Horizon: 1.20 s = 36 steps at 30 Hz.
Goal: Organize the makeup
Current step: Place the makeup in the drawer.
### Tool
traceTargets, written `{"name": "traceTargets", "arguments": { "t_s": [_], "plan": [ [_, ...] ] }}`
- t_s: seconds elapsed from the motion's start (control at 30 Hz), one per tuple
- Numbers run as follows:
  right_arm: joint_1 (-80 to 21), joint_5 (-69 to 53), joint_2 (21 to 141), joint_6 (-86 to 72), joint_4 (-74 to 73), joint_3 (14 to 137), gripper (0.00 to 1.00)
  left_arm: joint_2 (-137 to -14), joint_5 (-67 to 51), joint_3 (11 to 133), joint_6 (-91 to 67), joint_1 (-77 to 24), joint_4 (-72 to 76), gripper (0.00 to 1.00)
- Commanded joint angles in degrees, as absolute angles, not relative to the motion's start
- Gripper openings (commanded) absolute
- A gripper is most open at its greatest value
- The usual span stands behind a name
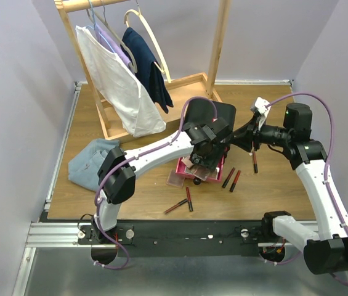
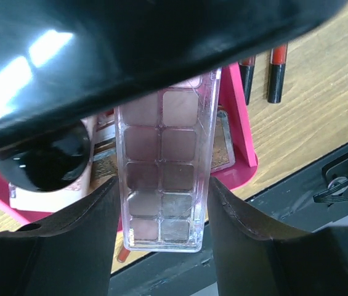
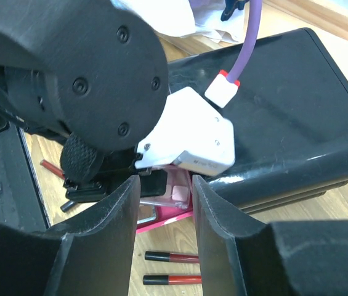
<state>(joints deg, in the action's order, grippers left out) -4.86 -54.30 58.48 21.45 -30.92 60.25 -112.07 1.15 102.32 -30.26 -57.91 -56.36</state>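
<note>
Partly, black box [image 2: 161, 49] hides eyeshadow palette [image 2: 164, 172].

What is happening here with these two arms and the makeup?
The left hand grips a palette by its long edges, above the open pink drawer of the black box. The drawer holds other makeup. The right hand is open and empty, close to the box. Several lip tubes lie loose on the table.
</note>
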Motion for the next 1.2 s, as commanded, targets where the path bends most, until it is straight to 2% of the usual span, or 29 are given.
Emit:
{"name": "traceTargets", "arguments": {
  "t_s": [0.0, 0.33, 0.57, 0.63, 0.93, 1.17],
  "plan": [
    [-4.31, -56.07, 57.39, 20.57, -30.23, 58.89, 0.47, -113.64, 1.85, 105.47, -32.43, -56.69, -58.01, 0.41],
    [-3.87, -56.07, 57.22, 20.83, -30.67, 59.15, 0.47, -116.37, 0.00, 108.46, -32.26, -55.46, -57.75, 0.57],
    [-3.69, -56.25, 57.30, 20.92, -30.94, 59.15, 0.47, -114.44, -3.86, 107.41, -31.55, -54.93, -55.81, 0.78],
    [-3.78, -56.25, 57.22, 20.92, -31.02, 59.15, 0.47, -113.56, -4.30, 107.05, -31.55, -54.93, -55.28, 0.81],
    [-3.69, -57.39, 57.48, 22.23, -32.51, 59.06, 0.47, -107.51, -3.87, 103.54, -31.29, -54.49, -53.53, 0.80],
    [-3.78, -62.14, 58.62, 29.34, -39.02, 58.01, 0.34, -97.22, -1.15, 93.01, -30.94, -53.70, -50.19, 0.77]
  ]
}}
